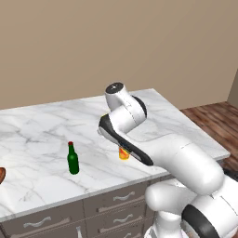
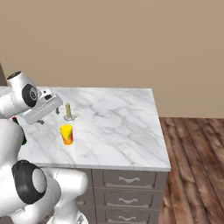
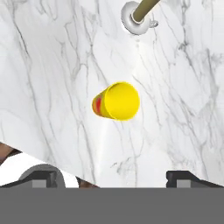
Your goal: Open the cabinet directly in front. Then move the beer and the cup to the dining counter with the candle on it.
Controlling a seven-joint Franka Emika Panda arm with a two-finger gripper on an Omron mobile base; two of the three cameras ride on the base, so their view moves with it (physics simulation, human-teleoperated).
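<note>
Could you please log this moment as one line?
tool: open, above counter, holding nothing | cup: upright on counter beside candle | beer: upright on counter

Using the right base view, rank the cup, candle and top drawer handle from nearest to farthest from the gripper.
1-2. The candle, beside the gripper, and the cup, nearer the counter front: too close to call.
3. The drawer handle, below the counter's front edge.

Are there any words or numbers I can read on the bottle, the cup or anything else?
None: no words, numbers or signs can be read anywhere.
The green beer bottle shows no label.
The yellow cup is plain, with an orange-red lower part.
The candle and marble dining counter carry no writing.
</note>
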